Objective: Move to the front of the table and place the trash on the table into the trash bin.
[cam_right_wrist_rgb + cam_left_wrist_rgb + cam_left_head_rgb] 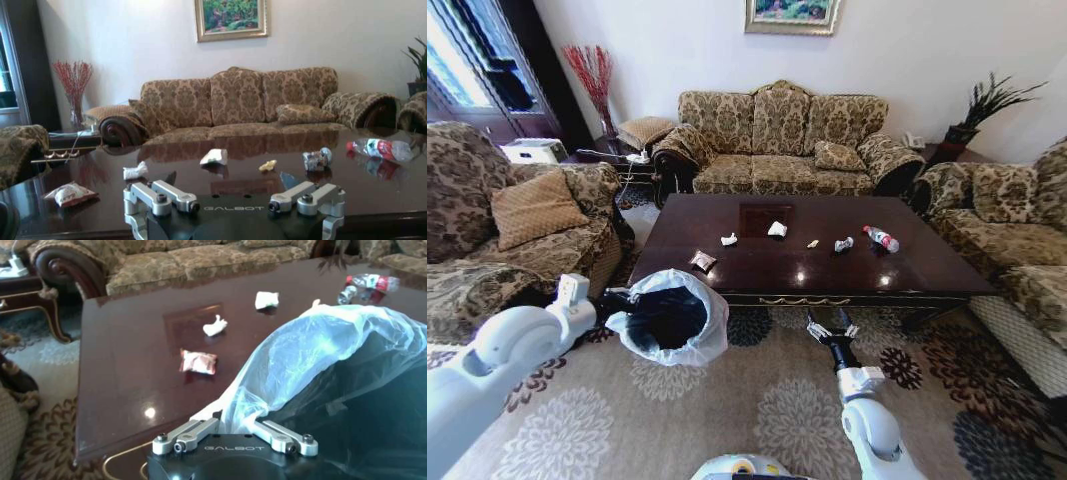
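The robot stands at the front edge of the counter (757,275), a long dark glossy top with the sofas around it. Its left claw (613,300) is clamped on the rim of the trash bin (669,318), pinching the white liner bag (320,355) and holding the bin just off the counter's front left corner. The right claw (830,327) hangs low before the front edge, a little right of the middle, its fingers (160,194) spread apart and holding nothing.

All the trash lies on the counter. A snack wrapper (702,261) sits nearest the front left corner, close to the bin. Behind it are two white paper wads (729,239) (777,229), then a small yellowish scrap (813,243), a crumpled silvery piece (843,243) and a clear bottle with a red label (880,238) lying on its side toward the right edge.

The step in hand looks like the first pick. I would judge it best to keep the bin steady with its mouth open toward the counter, and bring the free claw over one piece at a time, coming down squarely so that the fingers close on the piece rather than skid on the polished top. The scrap is flat and may slip; the bottle could roll
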Tool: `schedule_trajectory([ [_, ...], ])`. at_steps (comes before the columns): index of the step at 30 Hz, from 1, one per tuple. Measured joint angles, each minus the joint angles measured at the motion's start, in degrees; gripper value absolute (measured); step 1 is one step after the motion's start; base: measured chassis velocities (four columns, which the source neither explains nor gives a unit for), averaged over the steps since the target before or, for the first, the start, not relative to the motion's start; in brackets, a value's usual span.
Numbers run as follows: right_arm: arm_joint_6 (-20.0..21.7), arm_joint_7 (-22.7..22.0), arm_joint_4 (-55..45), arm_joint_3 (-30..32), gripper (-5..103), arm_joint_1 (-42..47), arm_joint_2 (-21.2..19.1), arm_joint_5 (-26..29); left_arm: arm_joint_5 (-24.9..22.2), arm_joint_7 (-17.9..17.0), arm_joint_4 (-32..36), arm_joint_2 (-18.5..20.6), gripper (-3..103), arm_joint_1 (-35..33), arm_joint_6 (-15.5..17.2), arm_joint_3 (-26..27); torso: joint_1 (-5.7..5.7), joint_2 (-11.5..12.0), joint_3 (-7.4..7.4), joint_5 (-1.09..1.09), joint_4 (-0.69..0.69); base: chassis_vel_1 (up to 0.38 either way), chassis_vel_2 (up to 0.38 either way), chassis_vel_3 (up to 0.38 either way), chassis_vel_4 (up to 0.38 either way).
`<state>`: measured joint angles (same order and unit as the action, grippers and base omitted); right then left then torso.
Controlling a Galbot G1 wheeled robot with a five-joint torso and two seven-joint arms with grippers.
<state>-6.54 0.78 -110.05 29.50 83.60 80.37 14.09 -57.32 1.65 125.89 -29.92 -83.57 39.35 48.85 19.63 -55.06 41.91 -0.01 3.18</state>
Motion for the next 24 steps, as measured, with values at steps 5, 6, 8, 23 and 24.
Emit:
schedule_trajectory([
  [5,0.03,-0.01,0.00,-0.16,100,0.13,0.61,-0.46,-0.57,0.07,2.15,2.15,0,-1.16,0.08,1.37,0.00,0.00,0.00,0.02,0.00,0.000,0.000,0.000,0.000],
  [6,0.00,0.00,0.04,-0.19,100,0.21,0.76,-0.59,-0.83,0.08,2.76,3.00,0,-1.60,0.10,1.83,0.00,0.00,0.00,0.00,0.00,0.000,0.000,0.000,0.000],
  [8,-0.14,0.05,0.06,-0.24,100,0.37,0.99,-0.72,-1.48,0.10,3.57,4.43,0,-2.03,0.23,2.52,0.00,0.00,0.00,0.00,-0.01,0.000,0.000,0.000,0.000],
  [23,-0.64,0.21,-0.10,0.10,100,0.80,0.96,-0.55,-2.38,0.15,4.26,7.80,0,-5.15,0.36,5.30,0.00,0.00,0.00,0.00,0.00,0.000,0.000,0.000,0.000],
  [24,-0.64,0.22,-0.13,0.07,100,0.79,0.98,-0.55,-2.40,0.16,4.31,7.90,0,-5.18,0.37,5.41,0.00,0.00,0.00,0.01,0.00,0.000,0.000,0.000,0.000],
])
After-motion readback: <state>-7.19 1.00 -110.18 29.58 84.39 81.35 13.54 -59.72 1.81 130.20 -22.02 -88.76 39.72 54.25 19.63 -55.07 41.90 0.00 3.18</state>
